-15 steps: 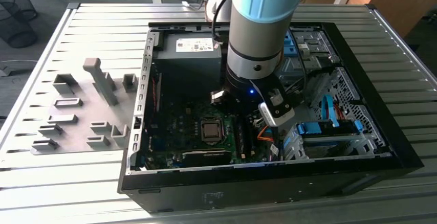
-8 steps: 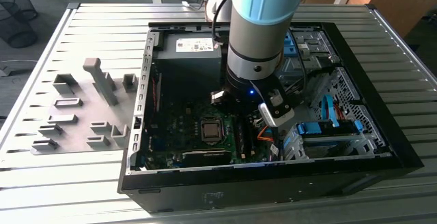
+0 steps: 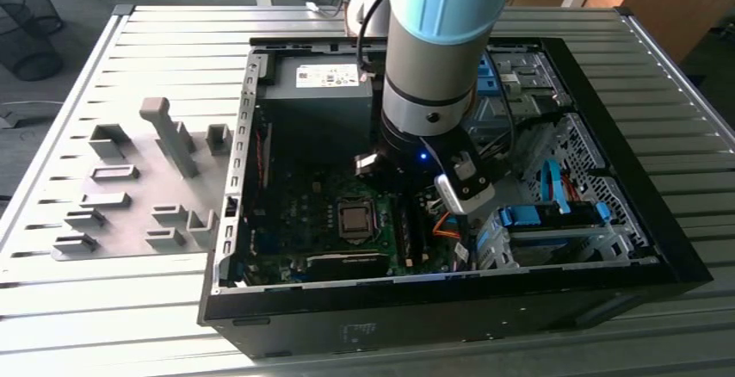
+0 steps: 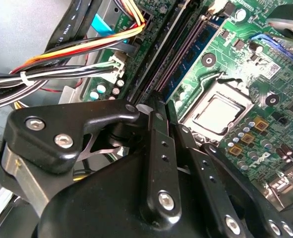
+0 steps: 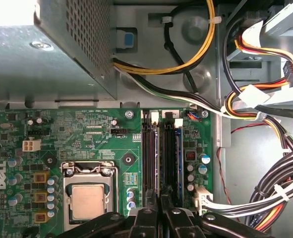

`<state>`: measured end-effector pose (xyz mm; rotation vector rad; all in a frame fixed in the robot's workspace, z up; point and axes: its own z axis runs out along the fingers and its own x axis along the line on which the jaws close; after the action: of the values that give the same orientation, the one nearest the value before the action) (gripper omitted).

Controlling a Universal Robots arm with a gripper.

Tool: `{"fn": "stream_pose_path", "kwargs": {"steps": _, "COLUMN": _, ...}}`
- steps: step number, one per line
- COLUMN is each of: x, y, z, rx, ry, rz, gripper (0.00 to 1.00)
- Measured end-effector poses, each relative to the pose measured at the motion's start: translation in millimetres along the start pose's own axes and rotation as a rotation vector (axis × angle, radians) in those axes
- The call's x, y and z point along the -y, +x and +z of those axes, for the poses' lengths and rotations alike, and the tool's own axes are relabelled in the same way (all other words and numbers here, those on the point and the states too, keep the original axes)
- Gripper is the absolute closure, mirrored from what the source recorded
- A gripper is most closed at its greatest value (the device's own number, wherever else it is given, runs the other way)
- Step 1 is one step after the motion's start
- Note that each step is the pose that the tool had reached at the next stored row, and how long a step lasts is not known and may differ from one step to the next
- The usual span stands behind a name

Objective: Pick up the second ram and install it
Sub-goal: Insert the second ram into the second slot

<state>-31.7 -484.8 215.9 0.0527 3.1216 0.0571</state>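
Observation:
My gripper (image 3: 397, 189) is low inside the open computer case (image 3: 677, 265), over the green motherboard (image 5: 87, 129). In the first wrist view its black fingers (image 5: 145, 220) are drawn together on the top edge of the second ram (image 5: 158, 158), a thin stick standing upright in one of the black memory slots beside the processor socket (image 5: 89, 198). Another blue-green stick (image 5: 179, 158) stands two slots over and also shows in the second wrist view (image 4: 193, 52). The gripper (image 4: 170, 121) lies along the slot row there, and its body hides the near half of the slots.
The power supply (image 3: 316, 106) fills the case's far corner. Bundled cables (image 5: 265, 193) run beside the slots, and blue drive-bay clips (image 3: 540, 218) sit towards the exterior view's right. Grey fixture blocks (image 3: 172, 140) stand on the slatted table outside the case.

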Motion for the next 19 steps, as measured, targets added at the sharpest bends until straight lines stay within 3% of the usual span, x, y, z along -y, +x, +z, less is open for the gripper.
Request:
{"fn": "stream_pose_path", "kwargs": {"steps": 6, "x": -0.1, "y": 0.0, "z": 1.9, "rx": 0.0004, "ry": -0.0009, "rz": 0.000, "gripper": 0.86}}
{"fn": "stream_pose_path", "kwargs": {"steps": 12, "x": -0.3, "y": -0.1, "z": -3.2, "rx": 0.0003, "ry": -0.0011, "rz": -0.001, "gripper": 0.86}}
{"fn": "stream_pose_path", "kwargs": {"steps": 19, "x": -0.2, "y": -0.1, "z": -1.7, "rx": 0.0000, "ry": -0.0021, "rz": -0.007, "gripper": 0.86}}
